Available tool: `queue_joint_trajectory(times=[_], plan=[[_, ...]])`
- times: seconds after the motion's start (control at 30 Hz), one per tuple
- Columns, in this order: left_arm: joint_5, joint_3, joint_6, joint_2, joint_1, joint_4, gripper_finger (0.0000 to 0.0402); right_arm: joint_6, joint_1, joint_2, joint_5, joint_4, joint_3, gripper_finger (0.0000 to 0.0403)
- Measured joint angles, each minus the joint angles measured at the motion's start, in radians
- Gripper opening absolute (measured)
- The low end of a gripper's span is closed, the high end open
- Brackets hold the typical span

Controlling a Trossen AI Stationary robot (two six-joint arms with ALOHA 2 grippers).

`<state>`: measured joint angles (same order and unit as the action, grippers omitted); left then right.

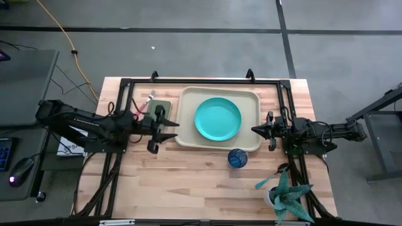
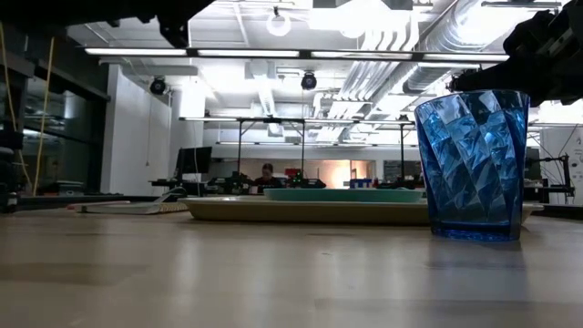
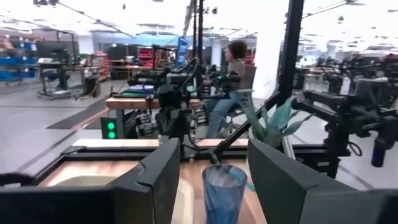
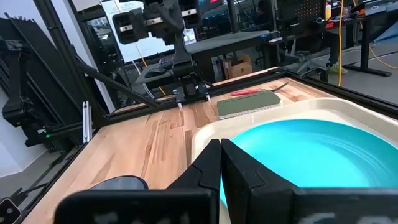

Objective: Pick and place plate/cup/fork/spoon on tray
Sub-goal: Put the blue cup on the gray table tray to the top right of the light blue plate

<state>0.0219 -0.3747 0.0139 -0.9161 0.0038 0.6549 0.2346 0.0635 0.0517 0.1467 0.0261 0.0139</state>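
Note:
The turquoise plate (image 1: 218,119) lies flat in the cream tray (image 1: 187,139) at mid-table; it also shows in the right wrist view (image 4: 311,155). The dark-blue cup (image 1: 237,158) stands upright on the table just off the tray's near edge. The pink-handled fork (image 1: 148,102) lies beside the olive pad (image 1: 164,104), left of the tray. The blue-handled spoon (image 1: 267,181) lies on the table beside the plant. My left gripper (image 1: 173,129) is open and empty at the tray's left edge, above the table. My right gripper (image 1: 253,130) is shut and empty over the tray's right edge.
A teal spiky plant in a pot (image 1: 286,199) stands at the near right corner. A black frame (image 1: 188,81) runs round the table's far and side edges. Bare wood lies along the near left part of the table (image 1: 163,182). A person sits in the room beyond (image 3: 233,62).

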Motion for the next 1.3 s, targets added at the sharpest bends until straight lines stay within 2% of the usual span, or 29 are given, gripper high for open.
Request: queue_joint_trajectory(times=[0.53, 1.3], plan=[[0.020, 0.008, -0.036, -0.008, -0.031, -0.007, 0.0168, 0.000, 0.000, 0.000, 0.000, 0.000, 0.000, 0.0000], [0.019, 0.008, 0.010, 0.001, -0.031, 0.001, 0.0168, 0.000, 0.000, 0.000, 0.000, 0.000, 0.000, 0.0000]])
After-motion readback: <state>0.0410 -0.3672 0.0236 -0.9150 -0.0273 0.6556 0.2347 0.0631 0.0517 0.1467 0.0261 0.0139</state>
